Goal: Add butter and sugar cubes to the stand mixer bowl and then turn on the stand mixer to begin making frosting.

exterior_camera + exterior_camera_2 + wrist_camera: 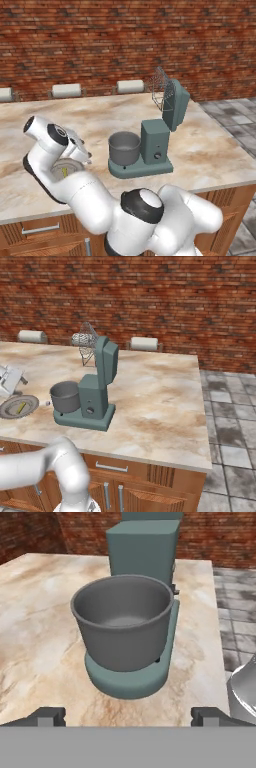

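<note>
Standing on a marble-topped table (210, 145) before a red brick wall (150, 296), a dark teal-green stand mixer (155, 142) has its head tilted up and back, the wire whisk (161, 90) raised clear of the base. On the mixer's flat base, beside the boxy column, sits the dark grey stand mixer bowl (124, 148); the hand view looks into it and nothing shows inside.

Toward the table's front edge, near the mixer base, lies a flat round grey plate (11, 408), with the thin yellow butter (21, 407) resting on it. A tiny pale sugar cube (48, 403) sits on the tabletop between the plate and the mixer; a second one cannot be made out.

The white arm bends over the plate, its gripper (134, 716) spread wide and empty, the two dark fingertips (47, 716) standing far apart at the foot of the hand view. It is held above the table beside the plate, pointed at the bowl and touching nothing. A curved part of the arm itself shows at the lower right of that view.

Three white rolls (66, 90) line the table's far edge against the wall, and wooden cabinet fronts (130, 481) with metal handles run under the front edge.
</note>
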### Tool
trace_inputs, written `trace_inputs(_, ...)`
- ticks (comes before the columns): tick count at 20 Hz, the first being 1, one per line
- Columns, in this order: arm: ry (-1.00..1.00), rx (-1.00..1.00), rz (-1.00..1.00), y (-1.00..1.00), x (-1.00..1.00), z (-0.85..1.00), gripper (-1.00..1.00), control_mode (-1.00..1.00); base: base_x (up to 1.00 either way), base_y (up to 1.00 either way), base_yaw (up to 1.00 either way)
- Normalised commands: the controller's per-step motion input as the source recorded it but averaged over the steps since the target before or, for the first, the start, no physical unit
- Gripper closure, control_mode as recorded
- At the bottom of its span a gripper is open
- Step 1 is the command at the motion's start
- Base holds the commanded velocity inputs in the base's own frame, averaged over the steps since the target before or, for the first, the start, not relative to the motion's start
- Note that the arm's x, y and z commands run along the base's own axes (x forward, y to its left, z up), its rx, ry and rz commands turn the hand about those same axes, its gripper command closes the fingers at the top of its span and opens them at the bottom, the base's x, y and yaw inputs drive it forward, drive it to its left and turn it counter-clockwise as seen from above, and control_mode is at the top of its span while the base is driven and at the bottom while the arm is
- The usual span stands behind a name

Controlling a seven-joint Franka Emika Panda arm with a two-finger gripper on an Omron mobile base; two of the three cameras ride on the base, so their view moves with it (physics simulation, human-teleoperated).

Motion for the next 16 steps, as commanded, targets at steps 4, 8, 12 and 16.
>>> trace_inputs(4,0.02,0.03,0.09,0.00,0.04,-0.10,-1.00,-1.00,0.00,0.00,0.00)
trace_inputs(8,0.14,0.03,0.00,0.00,0.26,-0.17,-1.00,-1.00,0.00,0.00,0.00)
trace_inputs(12,0.15,0.00,0.00,0.00,0.26,-0.32,-1.00,-1.00,0.00,0.00,0.00)
trace_inputs(16,0.10,0.00,0.00,0.03,0.13,-0.33,-1.00,-1.00,0.00,0.00,0.00)
